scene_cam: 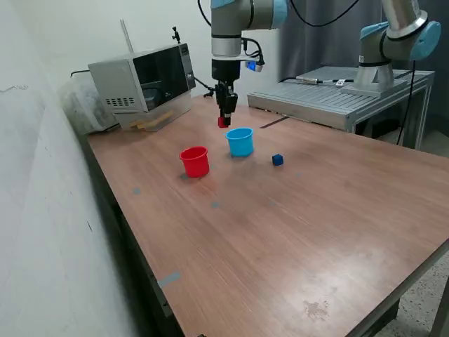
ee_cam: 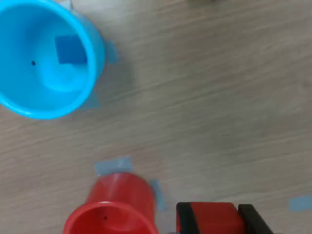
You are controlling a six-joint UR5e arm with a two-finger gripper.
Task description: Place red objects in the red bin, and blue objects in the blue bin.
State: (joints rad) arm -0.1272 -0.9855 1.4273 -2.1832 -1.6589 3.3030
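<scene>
My gripper [scene_cam: 224, 121] hangs high above the table, shut on a small red cube [scene_cam: 222, 122]. The wrist view shows that red cube [ee_cam: 214, 218] clamped between the black fingers [ee_cam: 184, 219], above the table. Inside the light blue bin [ee_cam: 29, 97] lies one dark blue cube [ee_cam: 70, 49]. The red bin [scene_cam: 195, 161] stands upright toward the exterior view's left of the blue bin, and the red bin [ee_cam: 114, 209] looks empty in the wrist view. Another dark blue cube [scene_cam: 278, 160] rests on the table toward the exterior view's right of the blue bin.
A microwave [scene_cam: 144, 81] sits at the back of the wooden table [scene_cam: 280, 232] toward the exterior view's left. A second arm's base [scene_cam: 375, 67] stands on a metal bench at the back right. Bits of blue tape [scene_cam: 169, 279] mark the tabletop. A white wall runs along the left.
</scene>
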